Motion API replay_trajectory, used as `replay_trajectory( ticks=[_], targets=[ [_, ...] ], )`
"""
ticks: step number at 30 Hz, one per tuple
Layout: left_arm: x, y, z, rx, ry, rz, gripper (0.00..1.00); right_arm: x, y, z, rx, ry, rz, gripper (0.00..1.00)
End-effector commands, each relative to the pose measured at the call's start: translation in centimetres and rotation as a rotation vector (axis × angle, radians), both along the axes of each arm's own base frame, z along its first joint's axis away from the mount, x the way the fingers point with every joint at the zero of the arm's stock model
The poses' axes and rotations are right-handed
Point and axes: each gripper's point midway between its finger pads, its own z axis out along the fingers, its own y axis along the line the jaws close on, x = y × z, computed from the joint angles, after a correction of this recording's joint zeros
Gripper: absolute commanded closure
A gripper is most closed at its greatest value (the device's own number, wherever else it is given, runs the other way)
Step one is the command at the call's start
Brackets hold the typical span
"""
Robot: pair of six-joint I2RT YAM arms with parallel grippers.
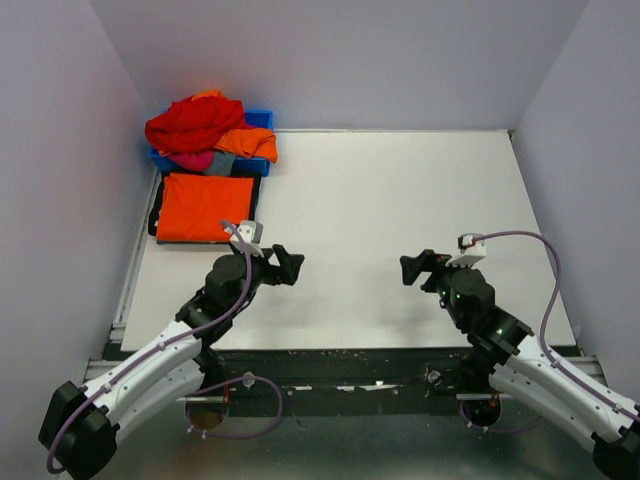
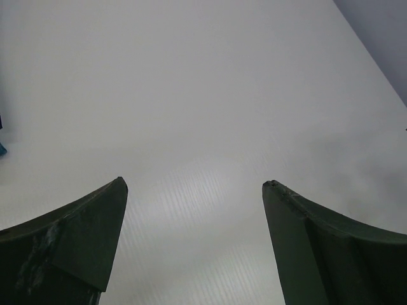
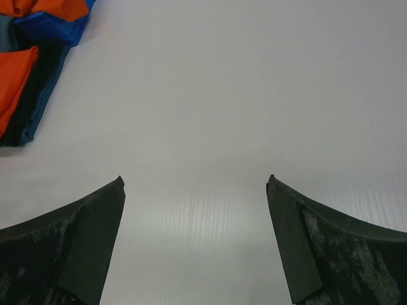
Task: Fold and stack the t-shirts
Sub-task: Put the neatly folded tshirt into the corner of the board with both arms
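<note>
Left gripper point(image 1: 294, 263), jaws apart and holding nothing, hovers over the bare white table point(image 1: 400, 180) near its front edge. Its wrist view shows only tabletop between the two dark fingers point(image 2: 76, 241).

Far left, beyond that gripper: one folded bright orange cloth t-shirt point(image 1: 205, 205) lies flat as a neat rectangle. A dark layer shows at its edges, which I cannot identify. Just behind it, a blue plastic bin point(image 1: 262, 119) carries a loose heap of t-shirts point(image 1: 195, 125), red on top, orange to the right, pink and grey lower down.

Centre: open tabletop.

Right: right gripper point(image 1: 409, 268), likewise jaws apart and empty, faces the left one across the gap, well apart from all cloth.

I judge the step in hand to be fetching the next shirt from the heap. To do it well, I would:
- send the left arm, which is the nearer one;
- pinch the red shirt at a single outer edge;
- lift it high enough to clear its neighbours;
- spread it flat at centre before any fold.
</note>
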Motion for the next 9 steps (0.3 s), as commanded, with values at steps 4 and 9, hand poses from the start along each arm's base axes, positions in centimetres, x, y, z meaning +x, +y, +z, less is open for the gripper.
replay_trajectory(
  ticks=[4,9],
  targets=[
    [-0.14,0.73,2.33,-0.040,-0.086,0.027,0.01,0.32,-0.77,0.04,0.002,-0.008,-0.051,0.00],
    [-0.01,1.09,2.41,-0.044,-0.096,0.047,0.01,0.38,-0.66,0.05,0.001,-0.008,-0.047,0.00]
  ],
)
